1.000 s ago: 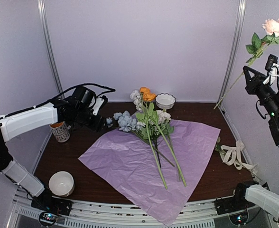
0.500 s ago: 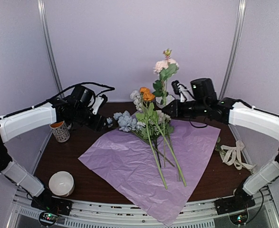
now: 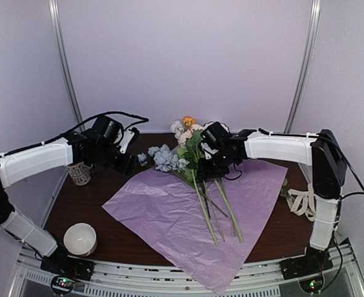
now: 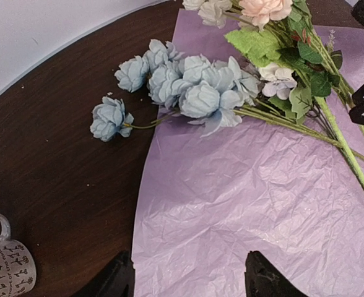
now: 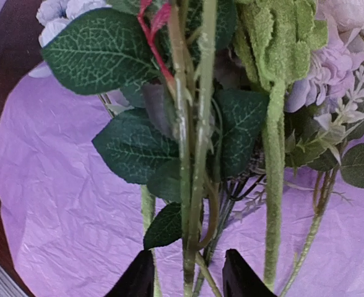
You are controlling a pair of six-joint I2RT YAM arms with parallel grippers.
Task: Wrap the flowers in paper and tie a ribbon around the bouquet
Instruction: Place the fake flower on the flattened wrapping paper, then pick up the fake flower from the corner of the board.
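Note:
The paper [image 3: 169, 210], a crinkly pink-lilac sheet, lies spread on the dark table. The flowers [image 3: 194, 154] lie across its far part, blooms to the back and stalks [image 3: 222, 210] running toward me. Pale blue blooms [image 4: 194, 80] spill off the paper's left edge, and a pink bloom [image 4: 264, 7] tops the pile. My right gripper [image 3: 208, 166] hangs low over the stalks, open. A green stalk [image 5: 191, 185] stands between its fingers with a gap on each side. My left gripper [image 3: 131, 162] is open and empty above the paper's left edge [image 4: 142, 204]. The ribbon [image 3: 304, 201] lies bunched at the right.
A patterned mug [image 3: 78, 173] stands at the left, behind my left forearm, also in the left wrist view as the mug [image 4: 5, 269]. A white bowl [image 3: 80, 238] sits near the front left corner. White walls close the table on three sides.
My right arm swung down from high on the right, carrying a pink-bloomed stem to the pile. Its jaws have parted around the stalk. The left arm has barely moved.

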